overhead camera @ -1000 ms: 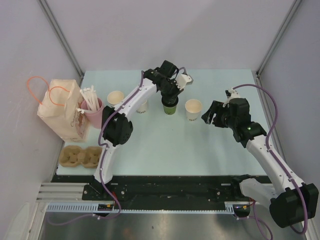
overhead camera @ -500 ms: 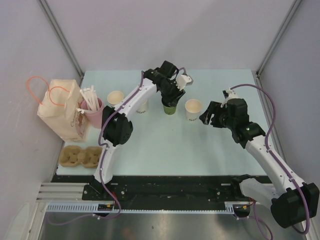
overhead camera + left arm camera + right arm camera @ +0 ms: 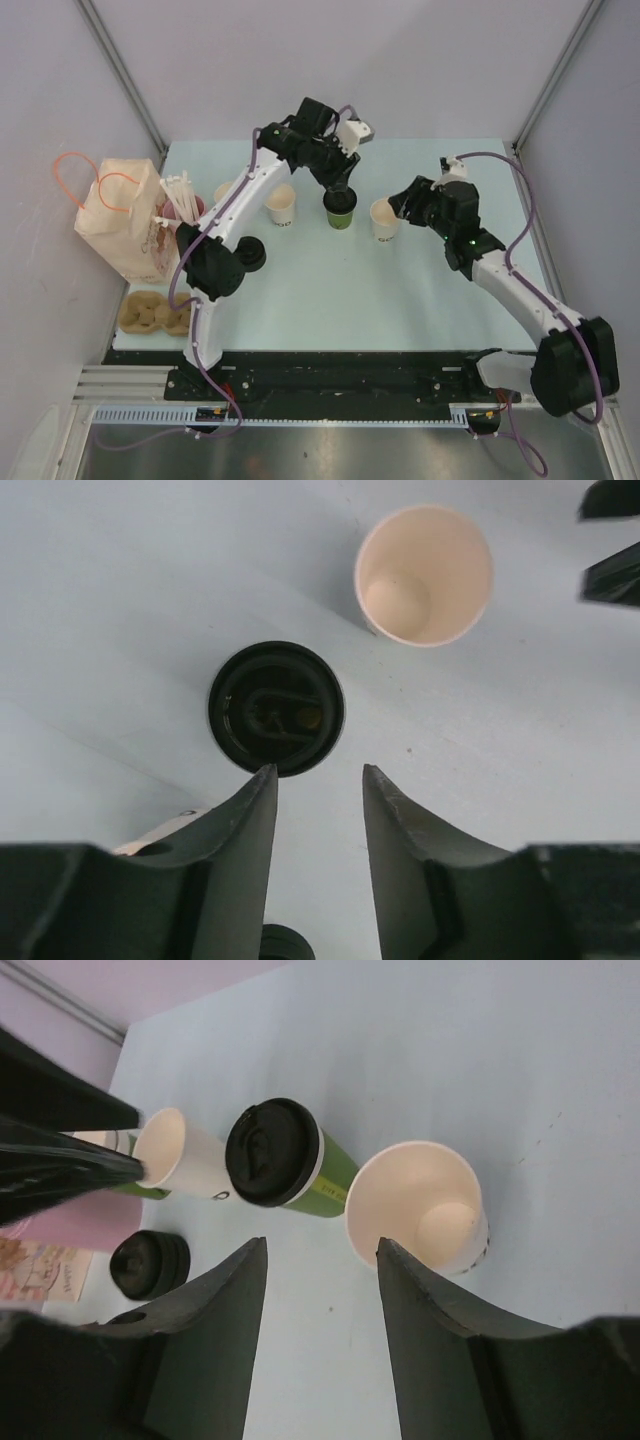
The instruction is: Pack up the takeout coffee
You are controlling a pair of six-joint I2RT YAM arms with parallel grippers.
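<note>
While the green cup (image 3: pixel 341 212) stands on the counter (image 3: pixel 320 290) with its black lid (image 3: pixel 276 708) on, the left end effector (image 3: pixel 317 772) hangs above it, fingers spread and empty. The right end effector (image 3: pixel 320 1245), reaching in from the side, is likewise spread and empty, just beside the lidless white cup (image 3: pixel 415 1205). The green cup's lid looks the next job; a spare lid (image 3: pixel 148 1263) lies near.

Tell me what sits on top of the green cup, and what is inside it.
A round black lid sits on the green cup, covering its mouth. The lid hides the inside, so any contents cannot be seen.
</note>
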